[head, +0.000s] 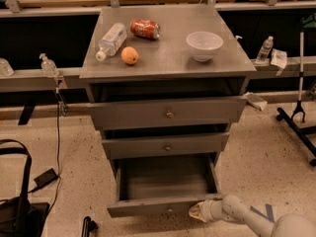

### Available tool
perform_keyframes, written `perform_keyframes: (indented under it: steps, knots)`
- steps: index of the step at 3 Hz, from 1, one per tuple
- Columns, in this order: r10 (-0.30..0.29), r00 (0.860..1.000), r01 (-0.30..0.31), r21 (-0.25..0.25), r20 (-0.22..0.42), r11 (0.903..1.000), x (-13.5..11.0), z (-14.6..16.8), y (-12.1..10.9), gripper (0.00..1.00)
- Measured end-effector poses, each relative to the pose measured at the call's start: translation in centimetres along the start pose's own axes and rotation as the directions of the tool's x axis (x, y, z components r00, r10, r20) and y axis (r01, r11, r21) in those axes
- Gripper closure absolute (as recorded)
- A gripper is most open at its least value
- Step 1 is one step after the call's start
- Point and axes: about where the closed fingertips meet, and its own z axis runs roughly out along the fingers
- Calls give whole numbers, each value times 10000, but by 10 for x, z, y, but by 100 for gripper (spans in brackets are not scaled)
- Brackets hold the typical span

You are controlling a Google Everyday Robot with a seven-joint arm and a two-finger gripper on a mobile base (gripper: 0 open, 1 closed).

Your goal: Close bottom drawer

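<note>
The bottom drawer (148, 207) of the grey cabinet stands pulled far out, its inside empty, with a small brass knob (170, 211) at the centre of its slim front panel. My gripper (196, 213) is at the bottom right, low to the floor, its tip against the right end of that front panel. The white arm runs off toward the bottom right corner.
The medium drawer (165, 146) and the wide top drawer (168, 113) stand slightly out. On the cabinet top (168, 58) lie a water bottle (110, 40), an orange (130, 56), a red can (145, 28) and a white bowl (204, 45). A black bag (17, 209) sits left; a stand base (296, 125) right.
</note>
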Motion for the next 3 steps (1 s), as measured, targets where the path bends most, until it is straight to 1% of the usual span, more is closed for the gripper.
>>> perform_keyframes:
  steps: [1, 2, 3]
  knots:
    - [88, 9998, -91, 242, 154, 9997, 3, 7, -11, 100]
    - [92, 9997, -106, 660, 219, 9978, 4, 7, -33, 100]
    - [92, 9997, -106, 660, 219, 9978, 4, 7, -33, 100]
